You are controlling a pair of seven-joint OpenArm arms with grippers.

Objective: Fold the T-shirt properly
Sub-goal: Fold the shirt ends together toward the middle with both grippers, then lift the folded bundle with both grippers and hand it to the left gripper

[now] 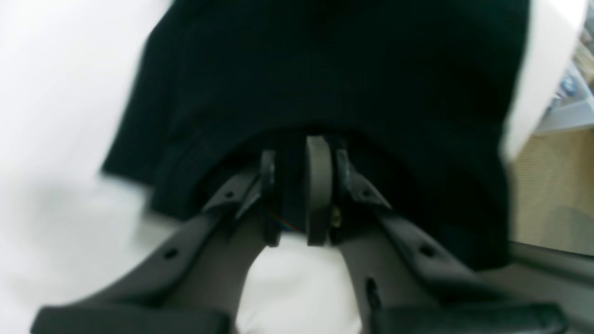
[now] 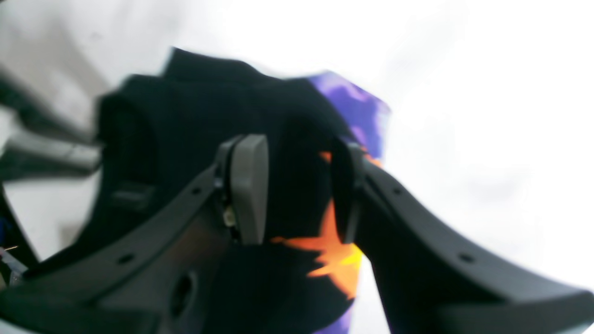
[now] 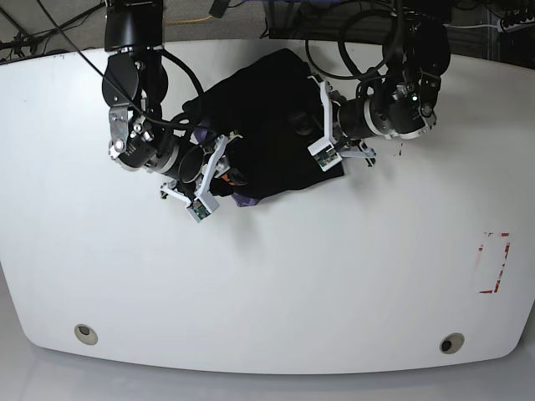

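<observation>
Cloth fills both wrist views, blurred. The T-shirt (image 3: 263,134) is held up bunched above the white surface (image 3: 267,276) toward twelve o'clock in the base view, its outline hard to read. The left pincer (image 1: 299,197), at the shirt's three o'clock edge, is pinched nearly closed on a black fold. The right pincer (image 2: 297,190), at eight o'clock, stands partly apart around printed cloth; whether it grips is unclear.
</observation>
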